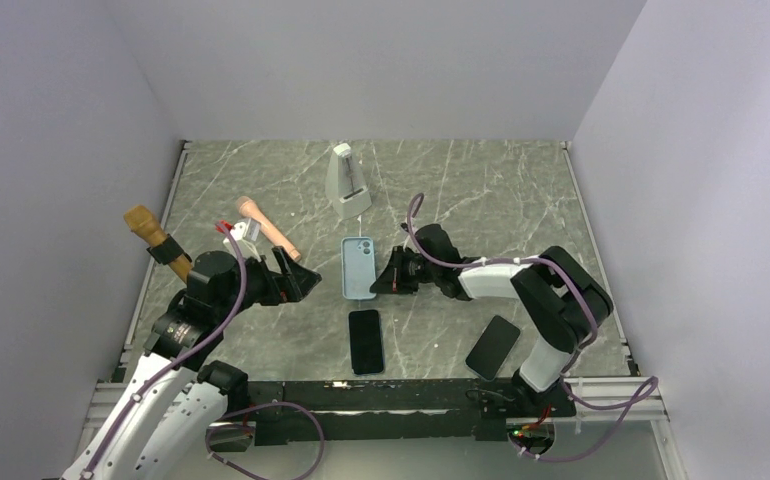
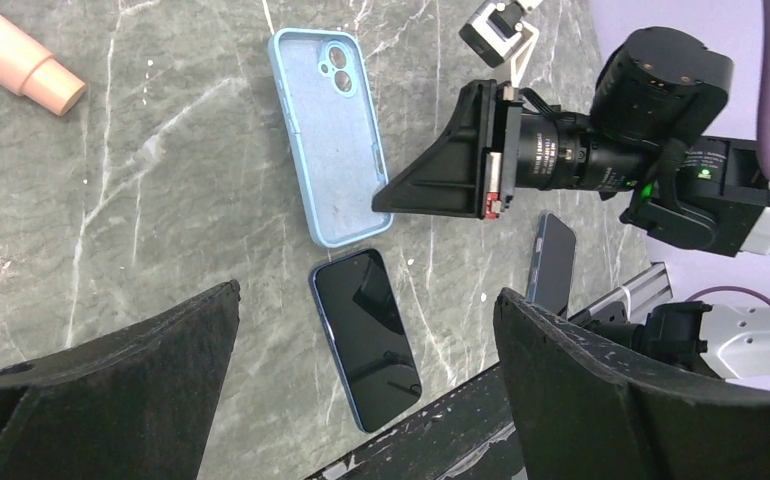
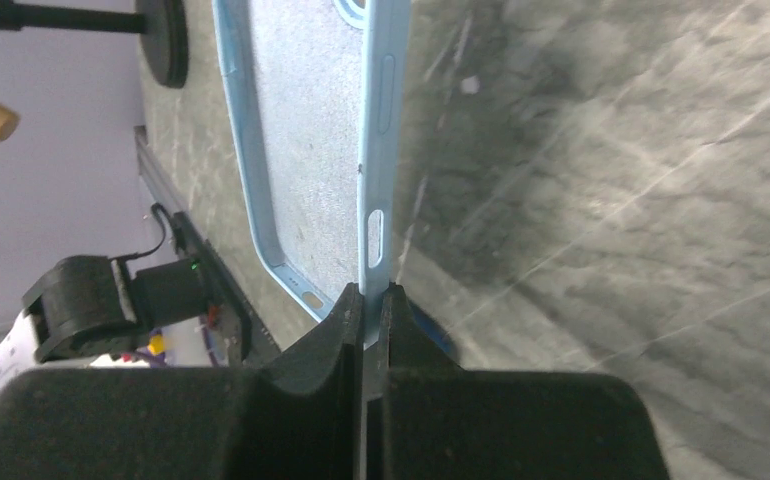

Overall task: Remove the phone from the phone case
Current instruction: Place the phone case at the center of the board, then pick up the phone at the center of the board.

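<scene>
Centre-frame on the grey marble surface (image 1: 481, 200), the right end effector (image 3: 371, 297) pinches the side wall of the empty pale-blue rubbery phone case (image 1: 358, 268), with the black slab phone (image 1: 365, 341) lying just below it, so a careless tug could sweep the case onto the phone while the left end effector (image 1: 306, 283) hangs released.

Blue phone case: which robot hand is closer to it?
Right. The right gripper pinches the blue phone case by its side wall; the left gripper hangs open to its left, not touching.

phones (image 1: 366, 341) (image 1: 492, 347) 2 | phone case (image 1: 358, 268) 1 | metronome (image 1: 346, 182) 1 | pink tube (image 1: 271, 228) 1 | wooden-handled tool (image 1: 151, 232) 1
</scene>
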You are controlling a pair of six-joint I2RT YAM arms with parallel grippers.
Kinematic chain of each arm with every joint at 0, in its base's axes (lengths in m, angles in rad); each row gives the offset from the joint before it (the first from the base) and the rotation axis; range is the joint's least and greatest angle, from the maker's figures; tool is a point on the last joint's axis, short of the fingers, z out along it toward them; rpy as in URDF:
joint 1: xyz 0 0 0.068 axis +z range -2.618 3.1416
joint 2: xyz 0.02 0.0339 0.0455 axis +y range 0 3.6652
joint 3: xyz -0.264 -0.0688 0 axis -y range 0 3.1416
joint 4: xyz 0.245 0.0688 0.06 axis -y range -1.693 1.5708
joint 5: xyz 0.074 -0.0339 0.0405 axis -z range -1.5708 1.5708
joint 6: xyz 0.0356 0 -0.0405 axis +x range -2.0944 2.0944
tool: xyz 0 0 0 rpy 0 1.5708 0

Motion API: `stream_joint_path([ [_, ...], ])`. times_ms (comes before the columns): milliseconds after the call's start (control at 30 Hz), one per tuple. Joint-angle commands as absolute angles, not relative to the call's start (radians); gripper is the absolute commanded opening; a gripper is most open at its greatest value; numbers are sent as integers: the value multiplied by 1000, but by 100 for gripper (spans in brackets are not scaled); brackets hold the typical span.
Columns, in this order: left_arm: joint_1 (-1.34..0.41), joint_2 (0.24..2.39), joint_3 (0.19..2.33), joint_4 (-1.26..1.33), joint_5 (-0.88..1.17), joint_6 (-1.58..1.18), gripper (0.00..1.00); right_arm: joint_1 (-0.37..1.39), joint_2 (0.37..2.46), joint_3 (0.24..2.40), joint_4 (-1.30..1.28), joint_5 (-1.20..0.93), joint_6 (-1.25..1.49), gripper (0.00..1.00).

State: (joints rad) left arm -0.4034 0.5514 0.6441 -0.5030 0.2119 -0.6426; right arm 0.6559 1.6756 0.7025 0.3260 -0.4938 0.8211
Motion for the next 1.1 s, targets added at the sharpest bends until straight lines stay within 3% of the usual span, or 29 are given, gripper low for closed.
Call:
stream_joint_path([
  [0,-405,535,661,-502,217,-620,99,641,1721,755,354,-449,794,0],
  [200,-405,534,649,-483,230,-624,99,639,1769,781,315,-408,798,2],
  [400,-405,547,655,-472,235,-621,99,638,1744,776,298,-424,812,51],
  [667,-405,564,659,-455,241,-604,99,599,1479,715,-54,-152,752,99],
  [900,-404,617,647,-385,275,-609,99,506,1286,721,-517,269,1025,100],
  [1067,-404,647,651,-363,297,-605,99,375,1223,692,-767,342,1216,100],
])
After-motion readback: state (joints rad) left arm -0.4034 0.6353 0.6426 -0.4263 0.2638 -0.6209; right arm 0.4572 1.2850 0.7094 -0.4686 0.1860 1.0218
